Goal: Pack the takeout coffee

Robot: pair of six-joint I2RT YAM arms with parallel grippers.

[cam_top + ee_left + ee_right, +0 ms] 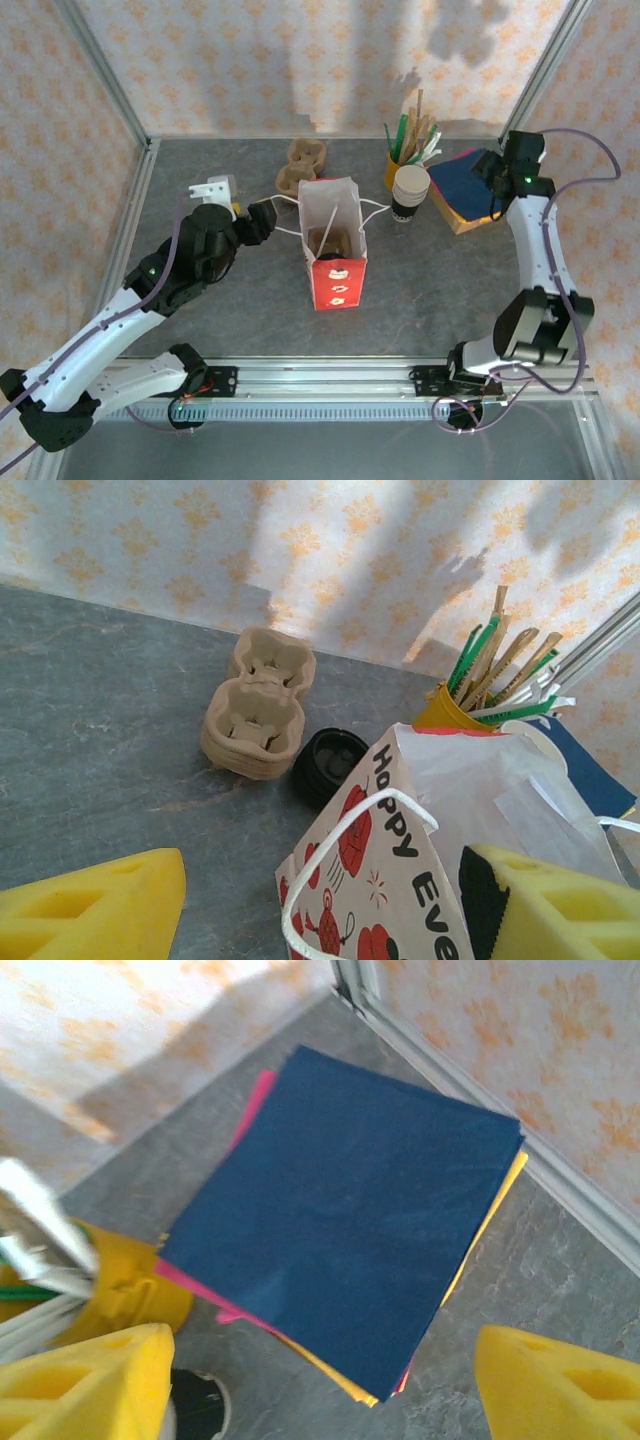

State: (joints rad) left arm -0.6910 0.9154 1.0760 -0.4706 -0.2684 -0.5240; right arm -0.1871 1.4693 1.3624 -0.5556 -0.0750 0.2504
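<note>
Lids: a small stack of round black plastic lids (pixel 329 766). It stands on the table just behind the bag's far side and just beside the nearest pulp carrier, toward the middle of the far edge.
Table: grey stone-look table (pixel 420 290), walled with patterned paper on three sides.
Red paper bag: a tall red paper bag (pixel 336 268) with a white inside, white cord handles and black lettering. It stands upright and open at the middle of the table. Something brown and round lies inside; what it is cannot be told.
Left claw: the left claw (pixel 325 880) has its yellow fingers spread wide. It holds nothing. The bag and one cord handle lie just beyond them, and no finger is over the bag's open rim.
Right claw: the right claw (pixel 325 1360) is also spread wide and holds nothing. It hangs above the paper sheets near the far right corner.
Brown pulp cup carriers: a low stack of brown pulp cup carriers (pixel 304 165) lies by the far edge, behind the bag.
Yellow cup: a yellow cup (pixel 395 168) full of wooden and green sticks stands by the far edge, right of the carriers.
Cup stack: a stack of white-rimmed black cups (pixel 410 192) stands just in front of the yellow cup.
Paper sheets: a flat stack of square paper sheets (pixel 350 1210), navy on top with pink and yellow below, lies toward the far right corner.
</note>
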